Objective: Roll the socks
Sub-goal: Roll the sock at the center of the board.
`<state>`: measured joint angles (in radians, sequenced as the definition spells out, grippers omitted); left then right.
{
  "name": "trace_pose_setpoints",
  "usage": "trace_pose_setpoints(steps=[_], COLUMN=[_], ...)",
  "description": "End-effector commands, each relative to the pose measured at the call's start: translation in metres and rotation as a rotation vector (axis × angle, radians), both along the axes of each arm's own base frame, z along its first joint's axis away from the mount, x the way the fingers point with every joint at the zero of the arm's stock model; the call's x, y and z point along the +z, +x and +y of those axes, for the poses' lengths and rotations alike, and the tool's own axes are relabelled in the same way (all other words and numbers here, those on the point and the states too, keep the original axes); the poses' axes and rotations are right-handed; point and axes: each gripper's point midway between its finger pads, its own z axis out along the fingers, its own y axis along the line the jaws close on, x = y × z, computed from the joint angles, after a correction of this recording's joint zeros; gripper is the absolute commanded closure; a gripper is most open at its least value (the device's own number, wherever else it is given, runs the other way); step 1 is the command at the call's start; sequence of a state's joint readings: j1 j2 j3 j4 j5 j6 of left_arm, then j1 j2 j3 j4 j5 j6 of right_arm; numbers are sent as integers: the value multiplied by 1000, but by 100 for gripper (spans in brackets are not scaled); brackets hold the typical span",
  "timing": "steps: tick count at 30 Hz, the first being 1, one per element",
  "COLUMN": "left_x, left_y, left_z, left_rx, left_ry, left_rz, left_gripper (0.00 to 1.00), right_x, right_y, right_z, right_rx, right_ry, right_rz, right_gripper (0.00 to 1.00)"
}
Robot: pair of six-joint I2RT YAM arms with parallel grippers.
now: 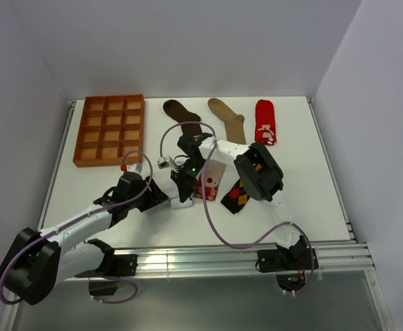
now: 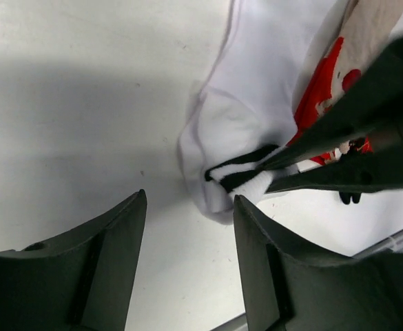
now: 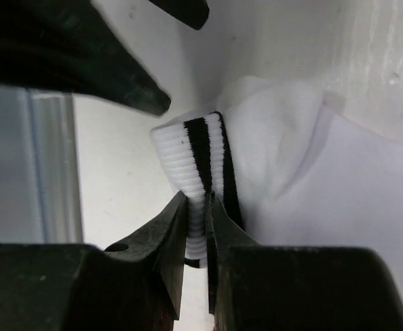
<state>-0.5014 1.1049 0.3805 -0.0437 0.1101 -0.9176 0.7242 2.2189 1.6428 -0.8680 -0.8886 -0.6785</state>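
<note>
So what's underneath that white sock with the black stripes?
Bare white table shows around the white sock; its striped cuff is pinched in the right gripper. A beige-and-red sock lies along one edge; whether it reaches underneath is covered.

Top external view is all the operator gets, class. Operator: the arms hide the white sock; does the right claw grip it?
Observer: Yes, the right claw is shut on the black-striped cuff of the white sock.
Operator: And the left claw?
Observer: The left claw stands open, with nothing held.
Operator: Does the sock lie flat?
Observer: No, it is bunched into a fold behind the cuff.
</note>
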Motion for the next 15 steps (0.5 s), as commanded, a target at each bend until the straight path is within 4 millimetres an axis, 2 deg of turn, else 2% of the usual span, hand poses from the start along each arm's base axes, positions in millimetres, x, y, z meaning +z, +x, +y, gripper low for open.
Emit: trace_pose_setpoints(steps=[1, 3, 4, 7, 15], left_x=[14, 23, 30, 36, 19], left_y=[14, 14, 19, 20, 13], left_z=[5, -3, -7, -18, -43], left_rx=[18, -25, -25, -78, -212], left_ry=[73, 80, 74, 72, 81], left_rz=[-147, -216, -261, -337, -366], left_gripper=[40, 39, 38, 37, 41], right_x=[-5, -3, -10, -15, -25], right_y=[-24, -22, -21, -20, -10], right_z=[-13, -12, -13, -13, -13], right_rx=[34, 30, 20, 7, -38], right_ry=[-78, -95, -108, -124, -156], right_rz=[228, 269, 299, 344, 359], right_gripper=[86, 85, 85, 84, 83])
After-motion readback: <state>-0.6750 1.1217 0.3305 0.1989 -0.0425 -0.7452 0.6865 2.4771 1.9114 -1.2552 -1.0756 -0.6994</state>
